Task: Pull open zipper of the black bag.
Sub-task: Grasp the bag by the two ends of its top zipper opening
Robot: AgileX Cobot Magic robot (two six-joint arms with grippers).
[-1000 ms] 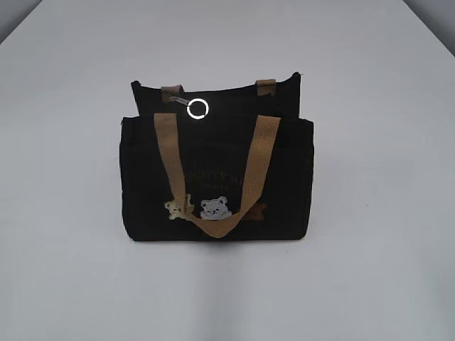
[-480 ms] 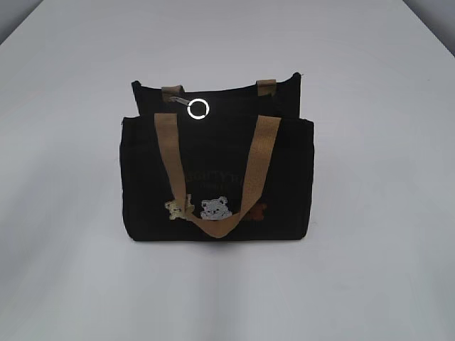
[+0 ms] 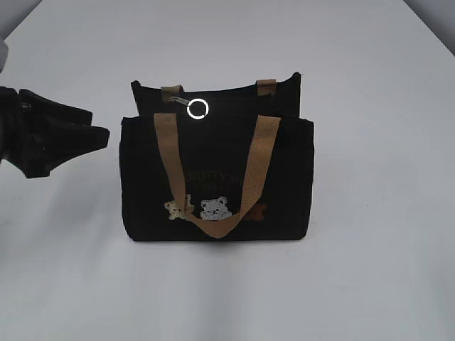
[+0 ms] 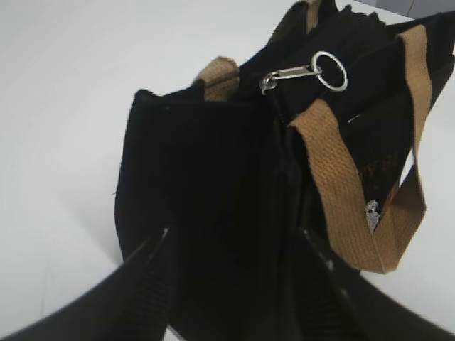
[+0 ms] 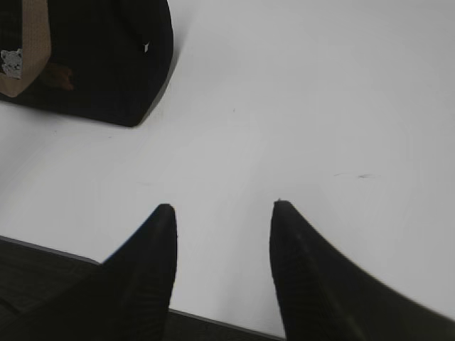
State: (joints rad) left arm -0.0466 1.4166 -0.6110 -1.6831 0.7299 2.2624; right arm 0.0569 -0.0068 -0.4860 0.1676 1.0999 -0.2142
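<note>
A black bag with tan straps, pale embroidered bears and a silver ring is shown on a white table

The black bag is set upright near the middle of the table. Its zipper is placed along the top edge, with the pull tab and ring toward the left end. 2 straps are seen: 1 strap is draped down the front face, and the other is folded behind the top. The left gripper is positioned just left of the bag, pointed at its side. The right gripper is held above the table's near edge, well apart from the bag, to its right.
</note>
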